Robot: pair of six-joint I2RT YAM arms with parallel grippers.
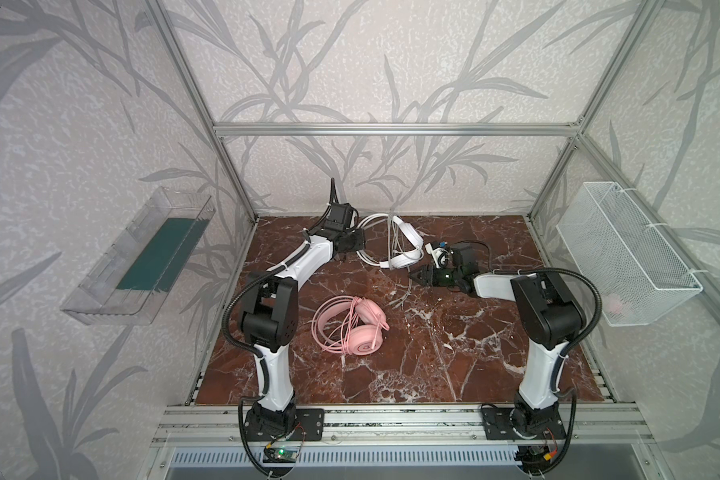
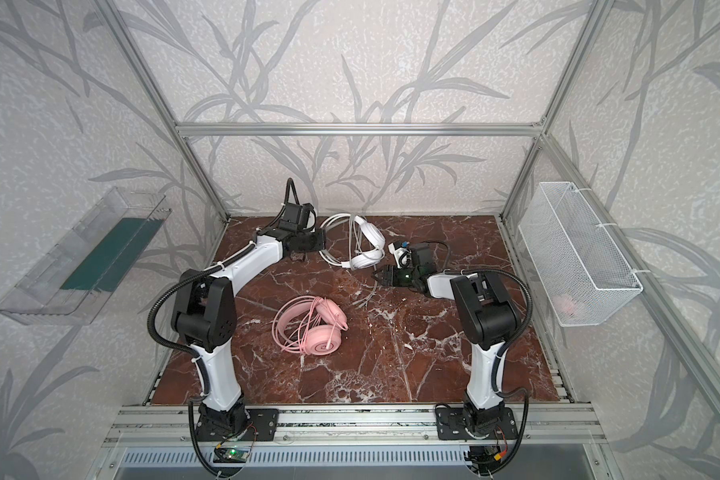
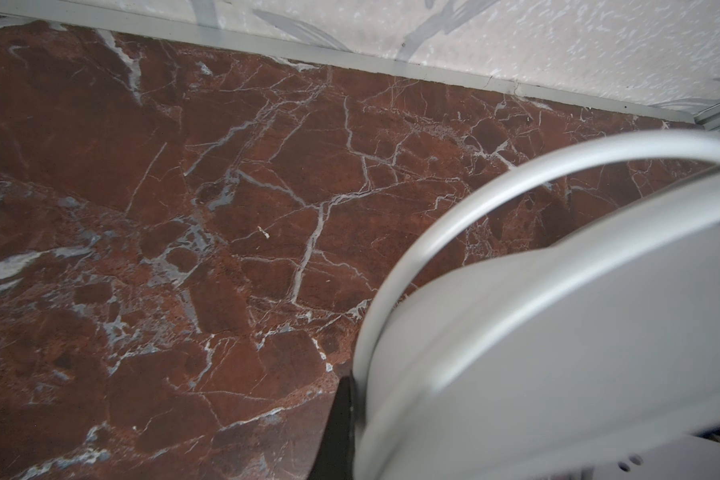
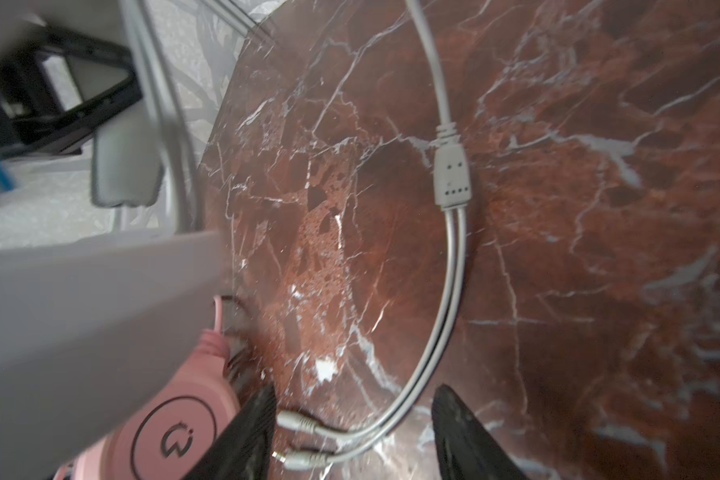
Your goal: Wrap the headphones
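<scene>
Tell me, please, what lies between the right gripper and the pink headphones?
The white cable's plug end lies there, shown in both top views.

White headset (image 3: 558, 332) blurred and cut off in left wrist view, hiding all but a sliver of left gripper (image 1: 360, 245), pink cup (image 4: 171, 436) cut off in right wrist view, pink thing (image 1: 617, 306) in basket (image 1: 624, 249) unclear.

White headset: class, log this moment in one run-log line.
left gripper shut on white headset | right gripper open over white cable | pink headset untouched
</scene>
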